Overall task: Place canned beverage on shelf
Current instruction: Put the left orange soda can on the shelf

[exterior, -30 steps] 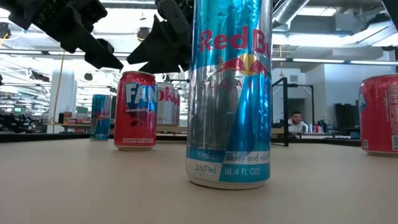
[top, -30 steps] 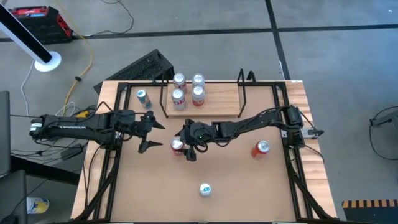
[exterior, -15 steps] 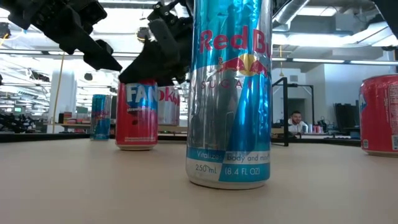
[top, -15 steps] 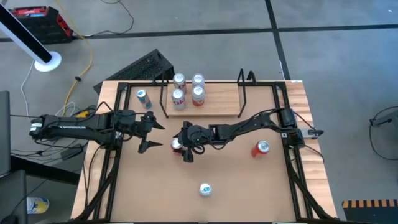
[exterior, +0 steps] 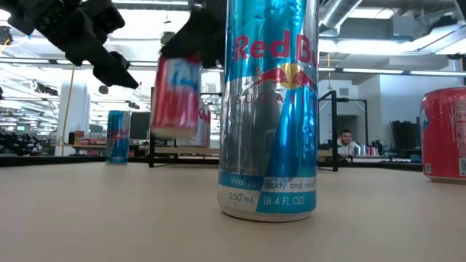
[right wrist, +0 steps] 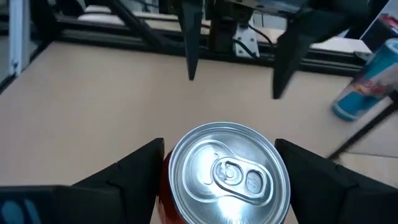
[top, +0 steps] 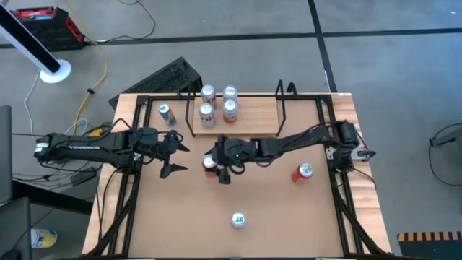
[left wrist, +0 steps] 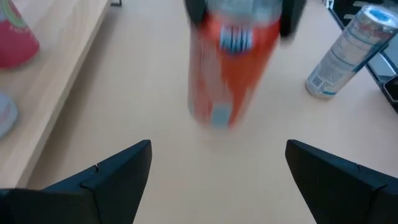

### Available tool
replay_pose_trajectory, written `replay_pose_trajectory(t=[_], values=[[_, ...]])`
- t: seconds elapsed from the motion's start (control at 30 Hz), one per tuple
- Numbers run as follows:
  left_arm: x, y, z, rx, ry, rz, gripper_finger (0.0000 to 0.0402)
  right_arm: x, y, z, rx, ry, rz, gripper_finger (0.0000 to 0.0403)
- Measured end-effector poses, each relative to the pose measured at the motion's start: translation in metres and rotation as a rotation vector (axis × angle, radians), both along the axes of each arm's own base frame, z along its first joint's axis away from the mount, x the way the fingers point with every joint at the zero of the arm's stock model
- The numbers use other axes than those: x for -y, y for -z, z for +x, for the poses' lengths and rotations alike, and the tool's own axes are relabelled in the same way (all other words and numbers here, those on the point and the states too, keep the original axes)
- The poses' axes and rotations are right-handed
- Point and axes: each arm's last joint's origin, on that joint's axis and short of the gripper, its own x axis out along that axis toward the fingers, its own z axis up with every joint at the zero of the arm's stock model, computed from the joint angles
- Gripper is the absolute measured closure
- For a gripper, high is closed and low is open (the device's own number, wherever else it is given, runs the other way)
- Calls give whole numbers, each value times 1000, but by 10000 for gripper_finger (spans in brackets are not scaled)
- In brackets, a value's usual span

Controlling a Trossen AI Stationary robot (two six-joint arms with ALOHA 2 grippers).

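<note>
Pale wood shelf [top: 253,115] in thin black rod frame held four cans [top: 219,103] at its left end | right gripper [top: 218,165] clamped a red-and-pink strawberry soda can [exterior: 177,94], lifted clear of the tabletop, near the shelf | left gripper [top: 175,157] hung spread wide, empty, beside it | low view alone showed the lift; label blurred, probably Fanta.

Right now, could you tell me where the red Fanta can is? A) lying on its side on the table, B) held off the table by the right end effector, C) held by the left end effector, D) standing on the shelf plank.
B: the right end effector is shut on the red Fanta can, whose base in the low view hangs clear above the tabletop, short of the shelf.
</note>
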Motion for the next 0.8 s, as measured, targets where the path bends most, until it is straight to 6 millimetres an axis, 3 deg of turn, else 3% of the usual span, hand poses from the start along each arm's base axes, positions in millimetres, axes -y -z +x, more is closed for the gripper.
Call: replay_pose_trajectory(t=[0.27,0.33,0.53,0.63,0.8], values=[[0,3,-1,-30,6,15,47,32,-64,-56,-76,59,-30,96],[0,3,-1,-30,7,17,47,46,-70,-72,-69,98,-30,96],[0,5,-3,-54,7,17,47,102,-59,-124,-54,282,-31,96],[0,5,-3,-62,6,17,47,134,-47,-136,20,339,-55,96],[0,8,-5,-101,-8,-9,47,187,-21,-152,-42,403,11,97]])
